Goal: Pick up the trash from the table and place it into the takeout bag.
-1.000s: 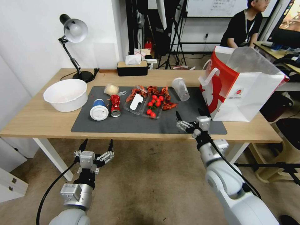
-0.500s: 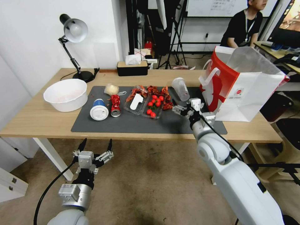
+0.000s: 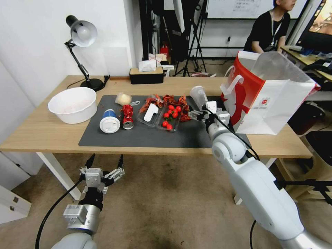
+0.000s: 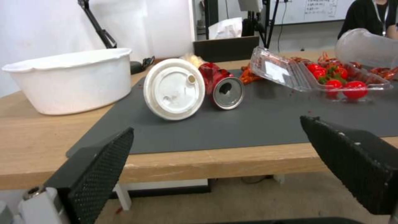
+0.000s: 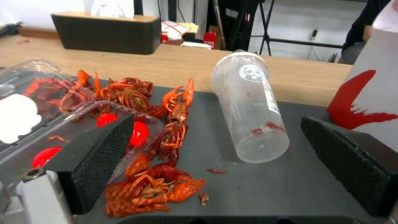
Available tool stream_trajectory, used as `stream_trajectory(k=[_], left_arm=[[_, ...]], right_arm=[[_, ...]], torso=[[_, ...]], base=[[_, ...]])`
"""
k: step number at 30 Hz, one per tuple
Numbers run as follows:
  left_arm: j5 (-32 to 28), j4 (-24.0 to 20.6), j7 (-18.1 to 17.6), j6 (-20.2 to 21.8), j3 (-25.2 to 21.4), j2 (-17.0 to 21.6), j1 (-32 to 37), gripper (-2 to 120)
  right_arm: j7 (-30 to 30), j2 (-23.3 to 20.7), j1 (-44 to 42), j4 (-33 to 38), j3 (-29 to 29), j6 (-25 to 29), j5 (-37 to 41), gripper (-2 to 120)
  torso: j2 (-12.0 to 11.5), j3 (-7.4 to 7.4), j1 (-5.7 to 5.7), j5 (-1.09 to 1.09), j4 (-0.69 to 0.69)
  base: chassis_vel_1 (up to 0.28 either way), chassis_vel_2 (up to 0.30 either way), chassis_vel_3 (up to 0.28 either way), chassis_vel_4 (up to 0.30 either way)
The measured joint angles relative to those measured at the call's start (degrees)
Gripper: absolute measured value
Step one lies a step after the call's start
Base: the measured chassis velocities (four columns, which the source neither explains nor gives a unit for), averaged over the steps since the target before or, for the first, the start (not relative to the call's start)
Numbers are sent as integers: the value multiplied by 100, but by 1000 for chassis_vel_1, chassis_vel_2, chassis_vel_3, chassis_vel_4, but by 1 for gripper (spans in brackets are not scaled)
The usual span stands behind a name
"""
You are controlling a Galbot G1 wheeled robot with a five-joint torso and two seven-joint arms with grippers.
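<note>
Grey mat (image 3: pixel 145 136), right gripper (image 5: pixel 215 161) nearer clear cup (image 5: pixel 248 109)

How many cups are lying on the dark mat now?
2. The clear plastic cup lies on its side near the takeout bag, just ahead of the right gripper. The blue-and-white cup lies beside the red drink can.

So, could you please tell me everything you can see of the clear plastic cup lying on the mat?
The clear plastic cup is a tall, tapered tumbler of see-through plastic, lidless, lying on its side on the dark grey mat. It bears a small round white panda-like logo and a narrow printed label along its side. Reddish smears and bits cling inside near the base. Its base points toward the right hand, whose open fingers flank it without touching. Crayfish shells lie beside it, and the takeout bag stands close on its other side.
</note>
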Motion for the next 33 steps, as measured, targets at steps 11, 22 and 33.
stream_trajectory(k=[11, 22, 33], left_arm=[[-1, -4, -3, -3, -12, -40, 2, 100], [-26, -5, -2, -4, -13, -61, 11, 100], [-57, -16, -1, -4, -30, -31, 11, 100]], right_arm=[[32, 64, 652, -643, -228, -171, 155, 100], [-44, 175, 1090, -1444, -333, -236, 233, 100], [-225, 262, 1468, -2156, -403, -240, 302, 100]], torso=[[1, 0, -1, 0, 0], [1, 0, -1, 1, 0], [1, 0, -1, 0, 0]], base=[[0, 0, 0, 0], [0, 0, 0, 0], [0, 0, 0, 0]])
